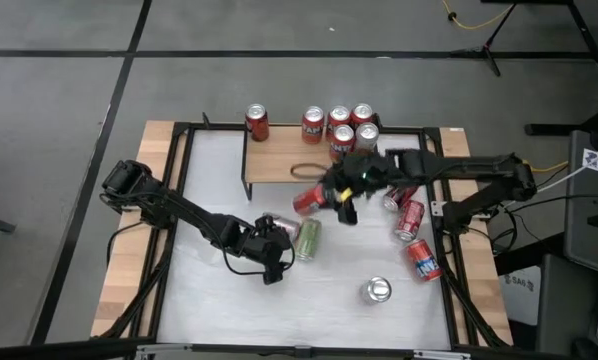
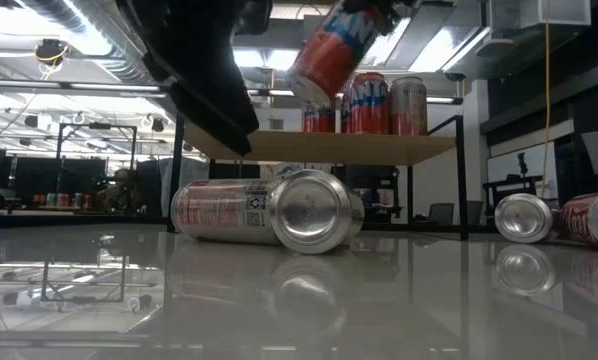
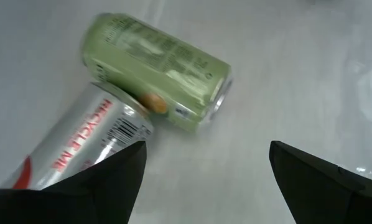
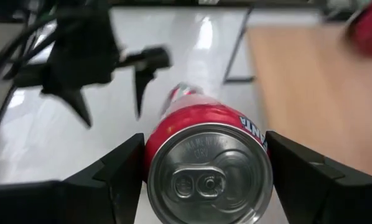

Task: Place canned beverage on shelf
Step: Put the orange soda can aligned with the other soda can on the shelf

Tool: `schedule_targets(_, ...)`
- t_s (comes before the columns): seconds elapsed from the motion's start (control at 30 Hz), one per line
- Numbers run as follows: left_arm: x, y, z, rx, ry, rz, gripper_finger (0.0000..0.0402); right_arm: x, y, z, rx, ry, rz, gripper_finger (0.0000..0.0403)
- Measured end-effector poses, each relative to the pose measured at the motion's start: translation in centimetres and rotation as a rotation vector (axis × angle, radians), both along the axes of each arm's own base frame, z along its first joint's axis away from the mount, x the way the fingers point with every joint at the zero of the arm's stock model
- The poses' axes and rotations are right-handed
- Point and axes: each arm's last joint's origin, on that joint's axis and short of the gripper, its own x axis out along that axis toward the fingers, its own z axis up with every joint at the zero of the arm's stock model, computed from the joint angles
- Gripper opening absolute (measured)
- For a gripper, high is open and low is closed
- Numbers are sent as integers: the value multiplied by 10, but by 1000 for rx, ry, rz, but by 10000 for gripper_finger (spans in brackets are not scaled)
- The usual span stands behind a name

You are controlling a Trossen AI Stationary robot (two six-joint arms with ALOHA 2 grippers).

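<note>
While gripped by right fingers point(image 4: 204, 180), red can point(image 1: 310, 200) tilted, seemingly bottom toward table.

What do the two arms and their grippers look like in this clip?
Both arms are dark, jointed links with black cables running along them. The left gripper and right gripper each end in two flat, wedge-shaped black fingers. A small green light shows on the right arm's wrist. No lettering is readable on either.
</note>
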Motion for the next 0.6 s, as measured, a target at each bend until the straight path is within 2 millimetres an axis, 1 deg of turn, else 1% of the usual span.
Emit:
schedule_targets(0.23, 1, 4, 1, 78, -29, 58, 330, -9, -37, 45, -99, -53, -42, 276)
schedule_targets(0.33, 3, 9, 1, 106, -42, 90, 330, -10, -55, 56, -113, -24, -87, 276)
schedule_targets(0.47, 7, 19, 3, 126, -70, 142, 330, -3, -76, 59, -141, 34, -118, 276)
schedule_targets(0.6, 15, 31, 7, 117, -129, 198, 330, 11, -93, 48, -144, 112, -133, 276)
